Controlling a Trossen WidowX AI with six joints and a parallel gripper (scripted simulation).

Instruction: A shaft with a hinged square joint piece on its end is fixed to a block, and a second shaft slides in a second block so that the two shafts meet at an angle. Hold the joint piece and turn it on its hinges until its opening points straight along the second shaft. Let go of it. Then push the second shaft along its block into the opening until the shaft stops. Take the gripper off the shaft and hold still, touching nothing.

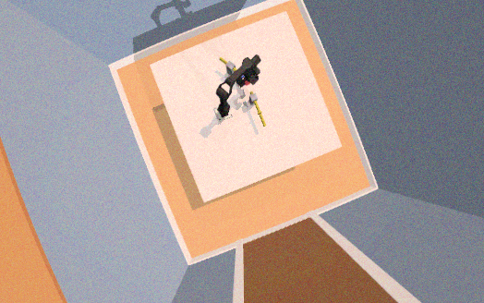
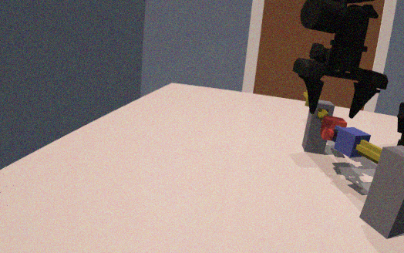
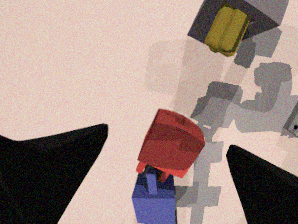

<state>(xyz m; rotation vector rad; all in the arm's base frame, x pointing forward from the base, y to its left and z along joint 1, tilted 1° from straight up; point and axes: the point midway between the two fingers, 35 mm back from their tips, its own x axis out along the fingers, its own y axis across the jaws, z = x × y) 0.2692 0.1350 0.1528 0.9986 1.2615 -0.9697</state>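
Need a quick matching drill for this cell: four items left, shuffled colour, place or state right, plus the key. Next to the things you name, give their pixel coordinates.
1. gripper [image 2: 351, 115] [image 3: 169, 141]
2. red joint piece [image 2: 334, 127] [image 3: 172, 142]
3. blue hinge block [image 2: 351, 142] [image 3: 154, 202]
4. door [image 1: 314, 263] [image 2: 281, 46]

A. brown, beyond the table
B. hinged directly to the blue part
C. open, above the joint
D. on the near yellow shaft's end

1-C, 2-B, 3-D, 4-A

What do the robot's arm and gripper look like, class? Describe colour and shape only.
The arm is black, with chunky joints and angular links. The gripper is black too, with a blocky body and two matching fingers that taper from broad bases to narrow tips. No coloured markings can be made out on the gripper.
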